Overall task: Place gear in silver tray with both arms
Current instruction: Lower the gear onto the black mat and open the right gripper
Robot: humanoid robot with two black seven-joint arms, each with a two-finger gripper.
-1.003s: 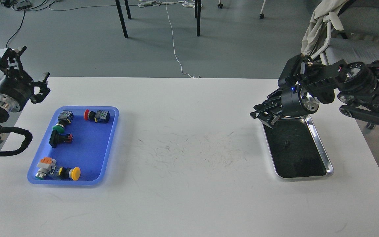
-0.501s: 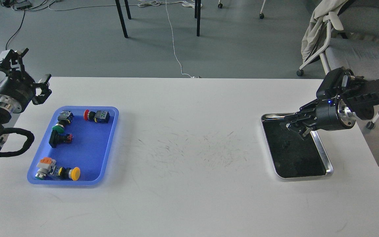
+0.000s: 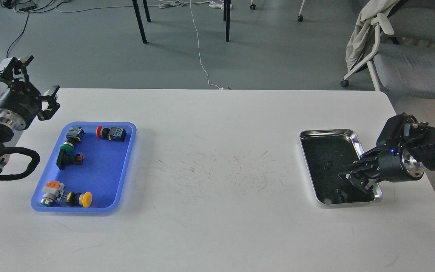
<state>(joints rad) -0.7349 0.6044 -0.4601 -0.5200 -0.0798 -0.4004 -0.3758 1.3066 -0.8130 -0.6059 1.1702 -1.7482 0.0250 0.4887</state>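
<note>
Right pincer (image 3: 355, 176) has retreated toward 5 o'clock, over the silver tray's (image 3: 368, 172) near right rim; aperture indeterminate. Left pincer (image 3: 28, 81) unchanged at 9 o'clock, spread open, empty. The tray sits at 3 o'clock on desk (image 3: 217, 151).

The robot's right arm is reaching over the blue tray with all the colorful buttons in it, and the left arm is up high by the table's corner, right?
Not quite. In the head view the right gripper reaches over the silver tray, not the blue tray. The colorful buttons do sit in the blue tray, and the left gripper is up by the table's far left corner.
</note>
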